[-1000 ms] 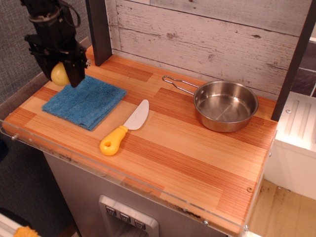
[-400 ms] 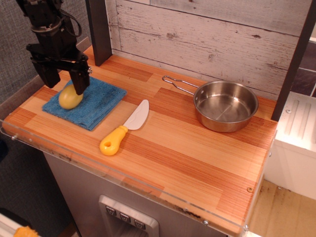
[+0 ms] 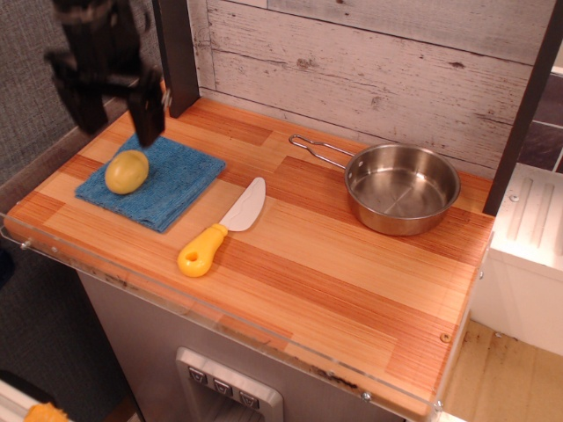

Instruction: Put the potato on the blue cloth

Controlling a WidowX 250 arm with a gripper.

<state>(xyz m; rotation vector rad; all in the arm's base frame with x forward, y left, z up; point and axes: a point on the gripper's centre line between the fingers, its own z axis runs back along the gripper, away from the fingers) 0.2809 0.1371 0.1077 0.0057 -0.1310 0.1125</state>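
Gripper (image 3: 114, 119), fingers apart and empty, hangs above the blue cloth (image 3: 167, 180), where we see the potato (image 3: 127, 171) resting; we judge placement done.

potato (image 3: 126, 171): resting on blue cloth (image 3: 163, 189), left part
gripper (image 3: 116, 123): above potato, jaws apart, empty
knife (image 3: 222, 229): right of cloth

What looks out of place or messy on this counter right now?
Nothing stands out. The potato rests on the blue cloth, the open gripper is above it, and the knife and pan lie undisturbed.
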